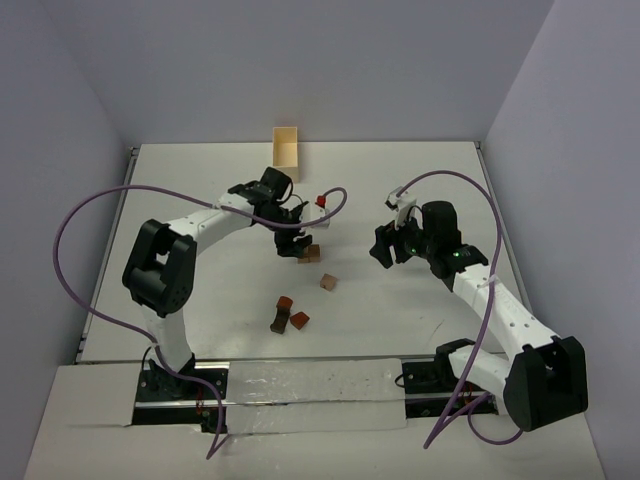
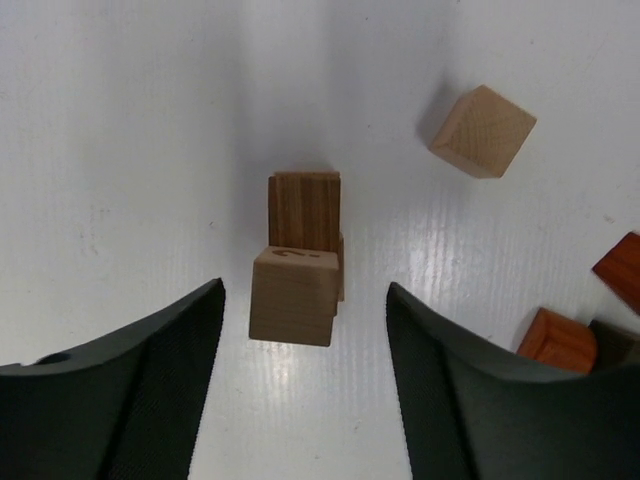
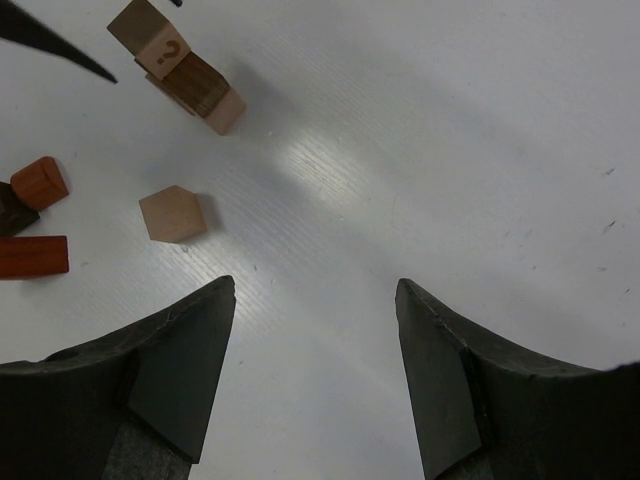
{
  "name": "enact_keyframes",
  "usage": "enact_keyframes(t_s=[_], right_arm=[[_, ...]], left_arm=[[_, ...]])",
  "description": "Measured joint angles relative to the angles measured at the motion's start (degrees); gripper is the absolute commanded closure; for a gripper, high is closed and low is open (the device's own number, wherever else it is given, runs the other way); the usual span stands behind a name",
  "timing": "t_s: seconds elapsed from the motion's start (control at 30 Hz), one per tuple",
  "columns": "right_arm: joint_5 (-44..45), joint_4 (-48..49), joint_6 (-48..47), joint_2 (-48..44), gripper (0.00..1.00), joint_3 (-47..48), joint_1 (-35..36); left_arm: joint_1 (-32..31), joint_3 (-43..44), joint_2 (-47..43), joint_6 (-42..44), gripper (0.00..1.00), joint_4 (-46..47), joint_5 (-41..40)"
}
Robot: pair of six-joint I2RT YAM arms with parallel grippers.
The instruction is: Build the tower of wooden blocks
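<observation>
block tower (image 2: 300,250) with question-mark cube (image 2: 293,297)

Your left arm (image 1: 215,222): base at 7 o'clock in the top view, elbow folded up above it, forearm running out toward 2 o'clock. The wrist is bent over, and the left gripper (image 1: 291,243) points down near table centre. In its wrist view the fingers (image 2: 140,390) are spread wide, tips well apart.

Your right arm (image 1: 500,310): base at 5 o'clock, elbow pushed out toward the right edge, forearm reaching toward 11 o'clock. The right gripper (image 1: 381,250) sits at 3 o'clock of centre, aimed toward 9 o'clock and tipped downward. In its wrist view the fingers (image 3: 170,385) are parted wide.

The two grippers are apart, yours on the left at 9 o'clock of the other.
</observation>
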Motion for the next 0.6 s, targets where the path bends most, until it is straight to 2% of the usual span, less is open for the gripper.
enact_keyframes(t_s=[0.07,0.1,0.33,0.5,0.6], right_arm=[[0.0,-0.01,-0.01,0.16,0.27,0.0,0.0],[0.01,-0.03,-0.02,0.18,0.26,0.0,0.0],[-0.15,-0.11,-0.16,0.2,0.24,0.0,0.01],[-0.34,-0.68,-0.4,0.73,0.25,0.02,1.2],[0.47,-1.46,-0.95,1.47,0.25,0.03,5.17]], left_arm=[[-0.36,0.0,0.0,0.37,0.03,-0.09,0.0],[-0.52,0.0,0.0,0.24,0.01,-0.18,0.01],[-0.28,2.1,-3.04,-0.35,0.01,-3.16,-0.02],[3.88,5.43,-13.34,-3.61,0.01,-4.57,1.45],[9.23,3.41,-22.82,-10.12,0.01,-1.16,1.77]])
